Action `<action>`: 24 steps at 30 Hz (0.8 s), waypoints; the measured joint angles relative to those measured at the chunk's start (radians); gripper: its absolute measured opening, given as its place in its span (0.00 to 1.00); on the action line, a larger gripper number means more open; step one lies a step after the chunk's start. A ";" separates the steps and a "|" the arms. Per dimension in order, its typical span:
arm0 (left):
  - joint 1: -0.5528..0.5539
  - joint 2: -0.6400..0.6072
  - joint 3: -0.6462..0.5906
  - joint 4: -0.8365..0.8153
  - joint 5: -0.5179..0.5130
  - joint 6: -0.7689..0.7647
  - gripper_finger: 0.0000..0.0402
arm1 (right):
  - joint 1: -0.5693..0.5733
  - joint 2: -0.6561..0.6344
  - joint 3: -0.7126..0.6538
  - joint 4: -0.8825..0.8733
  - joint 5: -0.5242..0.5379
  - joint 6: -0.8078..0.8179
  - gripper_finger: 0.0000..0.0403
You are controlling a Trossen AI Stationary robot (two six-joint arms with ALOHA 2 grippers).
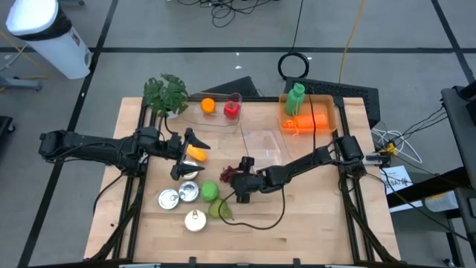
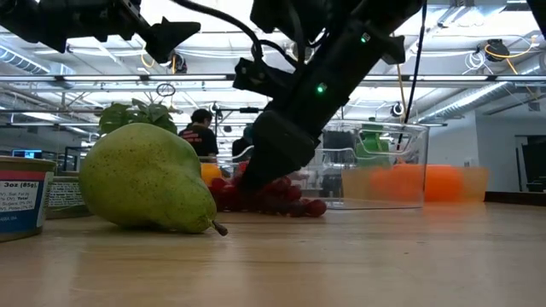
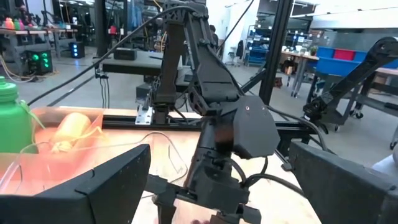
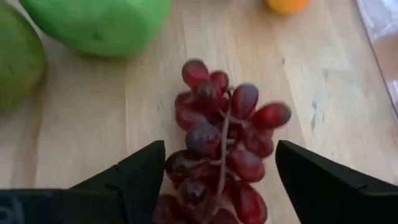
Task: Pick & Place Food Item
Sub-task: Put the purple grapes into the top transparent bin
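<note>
A bunch of dark red grapes point(image 4: 217, 143) lies on the wooden table point(image 1: 312, 216), a little left of its middle point(image 1: 227, 173). My right gripper point(image 4: 219, 149) slants down over the bunch from the table's right. It is open, with one finger on each side of the grapes; the low view shows it point(image 2: 273, 166) right above the bunch point(image 2: 281, 203). My left gripper point(image 1: 187, 154) hangs open and level above the table's left part, over a small orange fruit point(image 1: 196, 154). My right gripper has its two fingers point(image 4: 140, 174) on either side of the near end of the grape bunch point(image 4: 186, 168), slanting down from the table's right. Whether a finger touches a grape, I cannot tell. The bunch lies flat on the table.
A green apple point(image 1: 209, 191) and a pear point(image 1: 220, 211) lie just in front of the grapes, with four cans point(image 1: 169, 199) to their left. At the back stand clear bins point(image 1: 220, 113), an orange bin point(image 1: 312, 113) with a green bottle, and a plant point(image 1: 165, 93).
</note>
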 joint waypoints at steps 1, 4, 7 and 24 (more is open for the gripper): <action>0.000 0.000 0.000 0.000 0.000 0.000 0.98 | -0.001 0.000 0.000 -0.006 -0.002 0.001 0.69; 0.000 0.000 0.000 0.000 0.000 0.001 0.98 | -0.002 0.000 0.000 -0.009 -0.015 0.002 0.64; 0.000 0.000 0.000 0.001 0.000 0.001 0.98 | -0.002 0.000 0.000 -0.012 -0.041 0.002 0.58; 0.000 0.000 0.000 0.002 -0.001 0.021 0.98 | -0.031 0.000 0.000 -0.010 -0.054 0.036 0.27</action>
